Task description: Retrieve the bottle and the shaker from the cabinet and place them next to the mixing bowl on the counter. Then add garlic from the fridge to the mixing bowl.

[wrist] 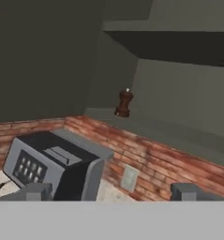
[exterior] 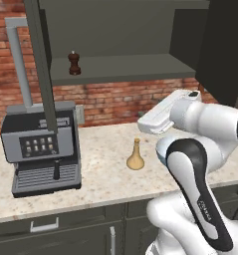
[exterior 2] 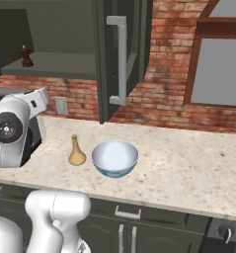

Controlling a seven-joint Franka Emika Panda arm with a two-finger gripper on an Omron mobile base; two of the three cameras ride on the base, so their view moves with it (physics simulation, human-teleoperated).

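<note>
Shaker (exterior: 74, 63) stands upright on the cabinet (exterior: 125, 67) shelf, toward its left end, nothing else beside it; no label or writing readable on it. Bottle (exterior: 135, 155) stands upright on the counter (exterior: 100, 169), just beside the bowl (exterior 2: 114, 157) on the bowl's left, close but prob. not touching; the bowl looks bare inside. No brand or text legible anywhere: the coffee machine (exterior: 41, 147) at the counter's left has a panel of small buttons, but any marks on them are too blurred to read. Cabinet doors hang open: one door edge drops in front of the coffee machine in the left base view, the other w/ a pale bar handle (exterior 2: 120, 59) stands just behind the bowl in the right base view. Brick wall (exterior: 110, 102) behind, w/ an outlet (exterior 2: 61, 105) above the counter. Gripper (wrist: 112, 191) has its tips wide apart, holding nothing, up in the air w/ the shaker ahead and well apart.
</note>
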